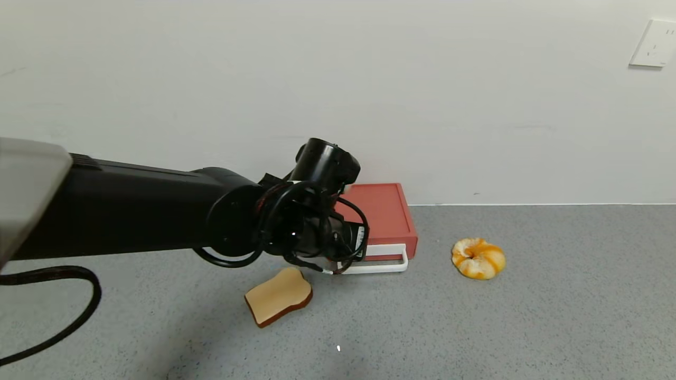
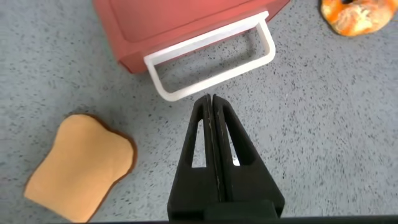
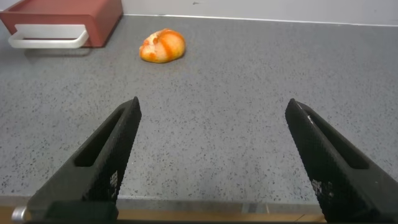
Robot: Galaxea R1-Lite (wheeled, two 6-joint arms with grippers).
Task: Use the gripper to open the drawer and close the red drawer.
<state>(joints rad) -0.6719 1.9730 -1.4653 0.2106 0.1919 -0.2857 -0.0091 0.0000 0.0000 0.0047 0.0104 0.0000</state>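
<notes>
The salmon-red drawer box (image 1: 383, 214) sits against the back wall with its white loop handle (image 1: 388, 266) facing front. In the left wrist view the box (image 2: 180, 25) and handle (image 2: 211, 62) lie just beyond my left gripper (image 2: 210, 98), which is shut and empty, its tips just short of the handle's front bar. In the head view the left gripper (image 1: 338, 258) hangs over the handle's left end, its fingers hidden by the wrist. My right gripper (image 3: 211, 118) is open and empty, well above the table near its front edge, far from the drawer (image 3: 68, 18).
A bread slice (image 1: 278, 302) lies on the grey table in front-left of the drawer, also in the left wrist view (image 2: 78, 168). An orange-and-white bun (image 1: 478, 257) lies to the drawer's right. A white wall and a socket plate (image 1: 655, 43) stand behind.
</notes>
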